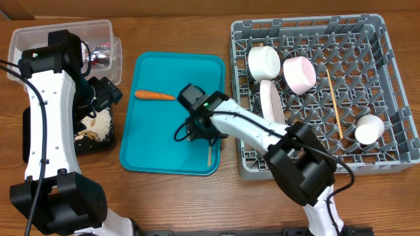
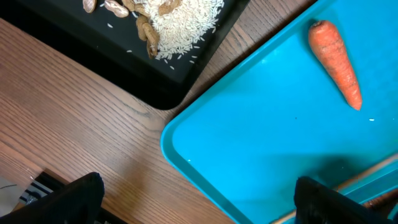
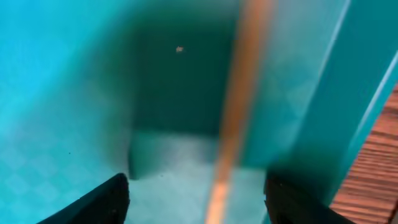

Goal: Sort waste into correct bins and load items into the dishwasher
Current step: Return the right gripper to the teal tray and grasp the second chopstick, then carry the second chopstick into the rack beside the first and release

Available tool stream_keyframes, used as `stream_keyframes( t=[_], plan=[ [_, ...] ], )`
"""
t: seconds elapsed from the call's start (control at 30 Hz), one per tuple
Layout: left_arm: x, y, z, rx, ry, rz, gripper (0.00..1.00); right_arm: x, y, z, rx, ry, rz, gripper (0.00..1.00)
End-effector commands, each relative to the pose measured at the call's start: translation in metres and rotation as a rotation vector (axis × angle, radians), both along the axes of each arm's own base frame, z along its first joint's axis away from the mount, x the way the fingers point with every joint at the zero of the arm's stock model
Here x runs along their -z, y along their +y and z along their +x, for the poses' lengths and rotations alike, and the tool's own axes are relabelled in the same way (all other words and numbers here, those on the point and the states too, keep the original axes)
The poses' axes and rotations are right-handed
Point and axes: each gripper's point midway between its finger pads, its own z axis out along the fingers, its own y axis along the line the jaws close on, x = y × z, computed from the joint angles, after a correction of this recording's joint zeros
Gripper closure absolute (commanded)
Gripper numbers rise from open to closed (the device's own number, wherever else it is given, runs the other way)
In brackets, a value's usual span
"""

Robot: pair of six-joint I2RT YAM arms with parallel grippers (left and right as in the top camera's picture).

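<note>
The right gripper [image 3: 199,208], jaws wide and empty, straddles one wooden chopstick [image 3: 236,118] (blurred at this range) lying on the teal tray [image 1: 151,144], long axis running front-to-back. The carrot [image 1: 155,95] lies crosswise on the same tray, tip toward the grey dish rack [image 1: 394,65]. The left gripper [image 2: 199,205], also spread and empty, hangs over the wood-grain table [image 2: 74,124] beside the black tray [image 2: 74,43].

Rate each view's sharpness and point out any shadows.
Right wrist: badly out of focus, the chopstick a soft orange streak, a dark shadow on the teal tray. Left wrist: sharp, carrot and rice grains crisp. Overhead: evenly lit, in focus, no glare.
</note>
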Motion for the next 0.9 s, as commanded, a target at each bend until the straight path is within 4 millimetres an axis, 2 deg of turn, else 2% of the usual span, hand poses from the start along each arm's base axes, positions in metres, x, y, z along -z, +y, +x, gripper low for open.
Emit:
stream_keyframes(
  t=[0.0, 0.17, 0.4, 0.57, 0.87],
  plan=[
    [-0.003, -0.002, 0.0, 0.0, -0.01, 0.001, 0.0, 0.016, -0.002, -0.006, 0.047, 0.02, -0.041, 0.34],
    [-0.003, -0.002, 0.0, 0.0, -0.01, 0.001, 0.0, 0.016, -0.005, -0.004, 0.068, 0.007, -0.052, 0.48],
    [-0.003, -0.002, 0.0, 0.0, -0.011, 0.001, 0.0, 0.016, -0.001, -0.011, 0.075, 0.011, -0.062, 0.79],
    [-0.003, -0.002, 0.0, 0.0, -0.011, 0.0, 0.0, 0.016, 0.002, -0.014, 0.067, 0.007, -0.064, 0.82],
    [-0.003, -0.002, 0.0, 0.0, -0.011, 0.001, 0.0, 0.013, -0.004, -0.014, 0.069, 0.018, -0.08, 0.96]
  ],
)
